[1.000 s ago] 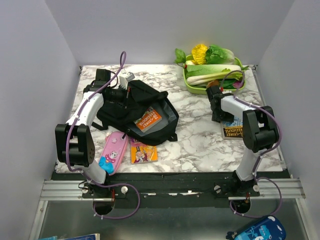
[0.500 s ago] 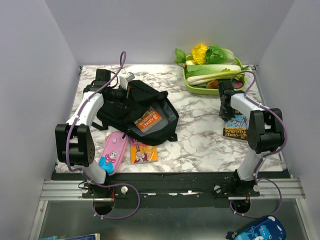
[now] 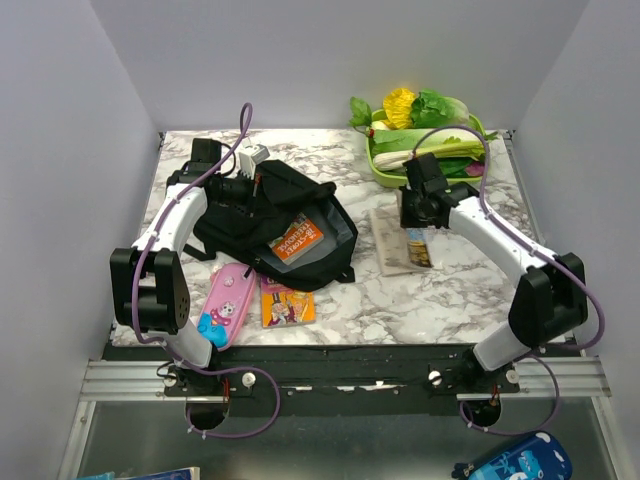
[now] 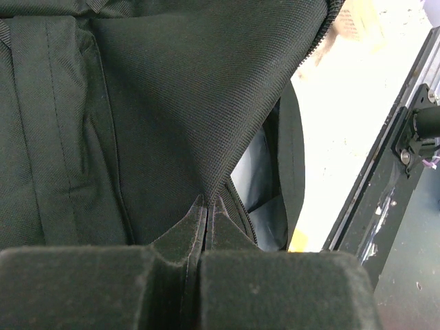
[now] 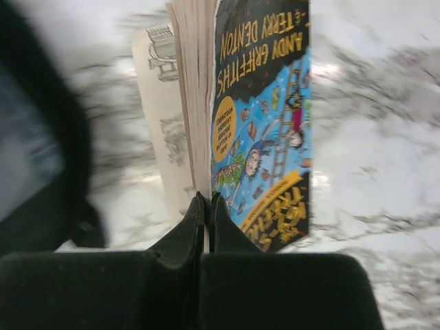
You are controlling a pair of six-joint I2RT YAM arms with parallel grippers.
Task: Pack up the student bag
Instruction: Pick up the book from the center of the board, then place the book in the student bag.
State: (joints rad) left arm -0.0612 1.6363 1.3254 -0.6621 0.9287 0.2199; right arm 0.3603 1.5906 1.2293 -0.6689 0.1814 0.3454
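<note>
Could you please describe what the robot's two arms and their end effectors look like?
Both the left arm and right arm have white link shells between chunky black joint housings, with a purple cable looping along each. The left end effector and right end effector have matte black, fuzzy-textured fingers tapering to narrow tips.

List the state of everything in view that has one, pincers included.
student bag, unzipped, held open
left pincer, shut on student bag's flap
right pincer, shut on blue book
blue book, fanned open in the grip
orange book, lying in the bag's mouth
pink pencil case, closed, flat on table
yellow book, closed, flat on table
</note>
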